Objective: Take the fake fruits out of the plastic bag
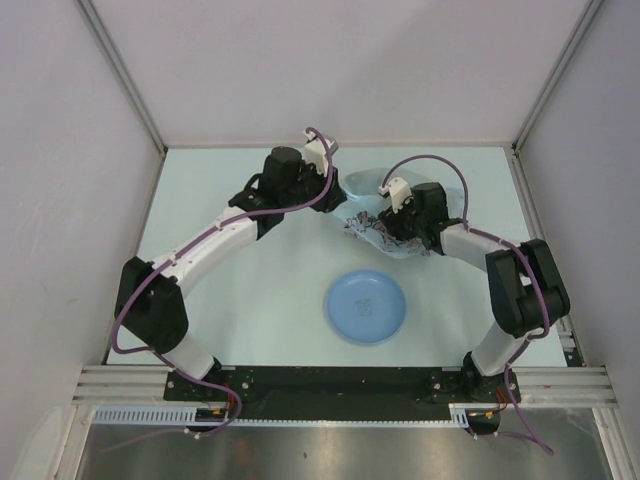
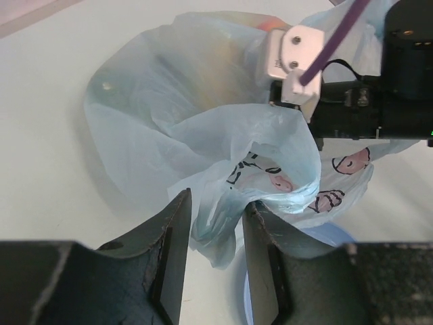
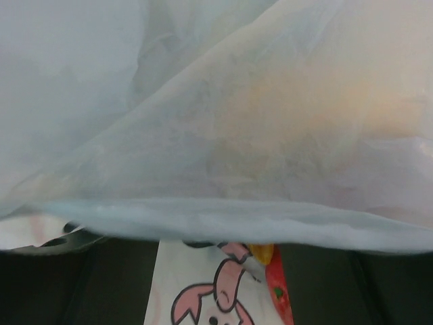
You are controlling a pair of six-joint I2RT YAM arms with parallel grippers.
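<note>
While left tool (image 2: 215, 237) pinches the plastic bag (image 2: 203, 122), right tool (image 1: 378, 228) lies buried, state unclear.

Even, diffuse lighting is recorded; shadows are faint. The thin light-blue printed plastic bag (image 3: 203, 122) is rendered out of focus in the right wrist view.

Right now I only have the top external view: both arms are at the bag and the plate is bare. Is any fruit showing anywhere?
Observer: Yes, the right wrist camera shows a red and yellow bit, likely fake fruit, below the plastic bag's film edge.
Operator: Does the left gripper hold the bag?
Observer: A fold lies between its fingers; pinched or not, I cannot tell.
Operator: And the right gripper?
Observer: Film fills its camera, orange tint showing through; fingers hidden.
</note>
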